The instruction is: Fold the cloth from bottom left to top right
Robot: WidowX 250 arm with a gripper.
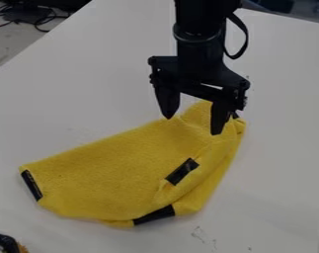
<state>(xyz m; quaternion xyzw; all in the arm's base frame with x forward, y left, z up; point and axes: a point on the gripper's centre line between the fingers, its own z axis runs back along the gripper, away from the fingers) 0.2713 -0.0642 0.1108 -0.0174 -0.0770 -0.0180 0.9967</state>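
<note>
Landmark: yellow cloth [109, 173]. All places below run off it.
Cloth: flat-ish on the white table [89, 74], upper right end under the gripper [192, 126]. Runs from a wide lower left end to a narrower, bunched upper right end.
Layers: right side doubled over, 1 flap lying on another layer, creases between. Small pucker near the middle patch. Lower rim uneven, slightly rumpled.
Patches: 4 black ones visible. 1 on the left corner [31, 185], 1 on the lower rim [153, 215], 1 on the right-hand flap [182, 171], and a small dark bit at the upper right corner [235, 115], partly hidden.
Gripper: hangs over the cloth's upper right end, pointing down. Released, fingers spread wide apart, no grip on the fabric. 1 fingertip lines up with the cloth's upper edge, the other sits over the fabric right of it. Can't tell if either touches.
Arm: black [198, 29], above the cloth, comes in from the top edge of the view. Black loop [244, 42] hangs off its right side in the view.
Cables: black and red tangle [39, 20], off the table, well apart from the cloth, beyond its upper left.
Black-and-orange item: part of it [5, 242] in view, below and left of the cloth, apart from it. Can't tell what it is.
Table marks: faint dark scuffs [200, 233] just below the cloth's lower right.
</note>
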